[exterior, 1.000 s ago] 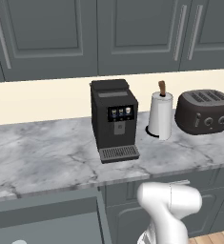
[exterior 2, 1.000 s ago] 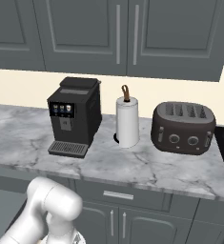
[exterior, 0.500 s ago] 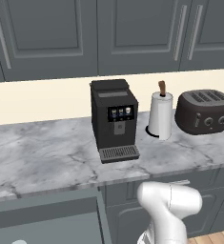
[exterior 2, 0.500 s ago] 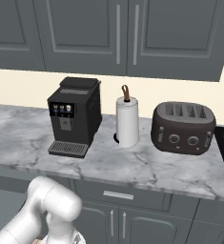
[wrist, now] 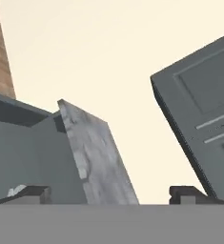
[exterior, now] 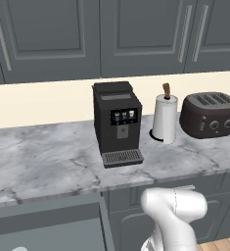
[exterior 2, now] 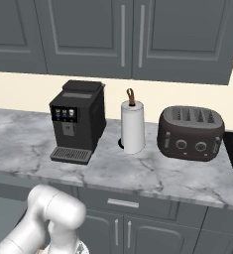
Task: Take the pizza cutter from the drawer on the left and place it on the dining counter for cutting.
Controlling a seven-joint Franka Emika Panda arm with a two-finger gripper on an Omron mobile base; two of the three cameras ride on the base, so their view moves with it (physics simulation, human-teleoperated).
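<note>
Along the back wall, a marble surface (exterior: 48,162) with grey veins carries three appliances under a row of dark grey cabinet doors (exterior: 136,34). From left to right stand a black coffee machine (exterior: 115,122), a white paper towel roll (exterior: 164,119) on an upright holder with a brown tip, and a dark toaster (exterior: 209,115). The roll stands between the coffee machine and the toaster, near both but touching neither.

Below the surface edge, at the lower left of the left base view, the drawer (exterior: 48,223) stands pulled out, its dark grey walls visible from above. A small pale shape at its bottom edge may be the pizza cutter (exterior: 19,249), though too little shows to be sure. A closed drawer front with a short silver bar handle (exterior 2: 123,203) sits under the toaster side in the right base view.

The white arm (exterior: 172,215) bends low in front of the cabinets. In the hand view, the hand (wrist: 111,194) has its two dark fingertips (wrist: 35,193) spread wide apart with nothing between them, facing a tilted marble edge and a grey cabinet door.
</note>
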